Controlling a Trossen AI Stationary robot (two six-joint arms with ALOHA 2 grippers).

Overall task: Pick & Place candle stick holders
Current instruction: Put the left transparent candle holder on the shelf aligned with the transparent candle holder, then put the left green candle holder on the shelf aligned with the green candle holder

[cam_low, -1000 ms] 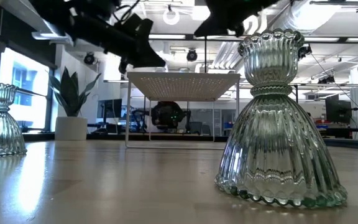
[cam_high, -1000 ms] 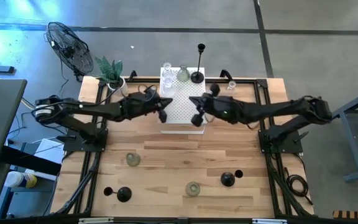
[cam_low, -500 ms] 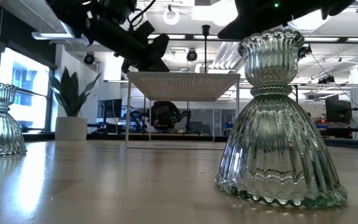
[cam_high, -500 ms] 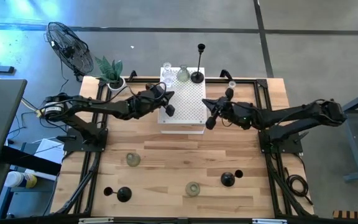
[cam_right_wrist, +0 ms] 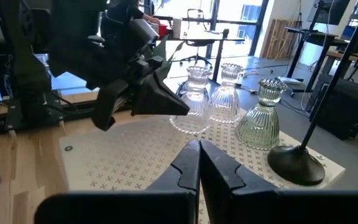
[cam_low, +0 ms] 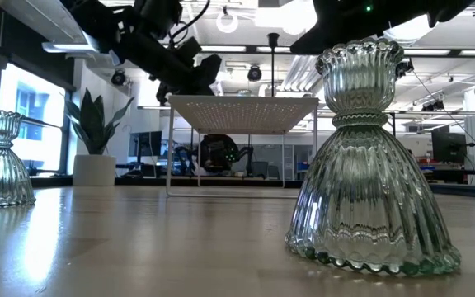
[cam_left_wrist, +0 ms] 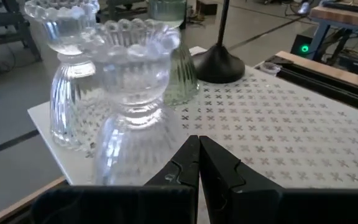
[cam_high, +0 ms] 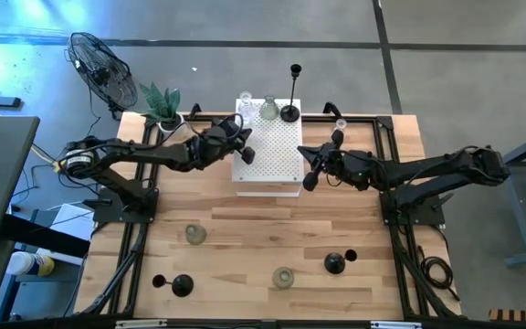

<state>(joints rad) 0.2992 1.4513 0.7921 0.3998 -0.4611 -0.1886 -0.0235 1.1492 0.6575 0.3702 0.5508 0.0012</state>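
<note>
White perforated box (cam_high: 268, 153) at top centre carries three glass holders (cam_high: 246, 114) and a tall black one (cam_high: 290, 111); left gripper (cam_high: 245, 151) and right gripper (cam_high: 310, 174), both clenched and empty, have drawn apart.

6 glass holders (cam_high: 195, 235), 3 black holders (cam_high: 334, 264), 1 plant (cam_high: 162, 102), 1 box (cam_high: 277, 160)

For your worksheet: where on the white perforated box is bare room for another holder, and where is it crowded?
Free: the white perforated box, its front and middle between the two shut grippers. Crowded: its back edge, with clear glass holders, a greenish one and the tall black holder.
</note>
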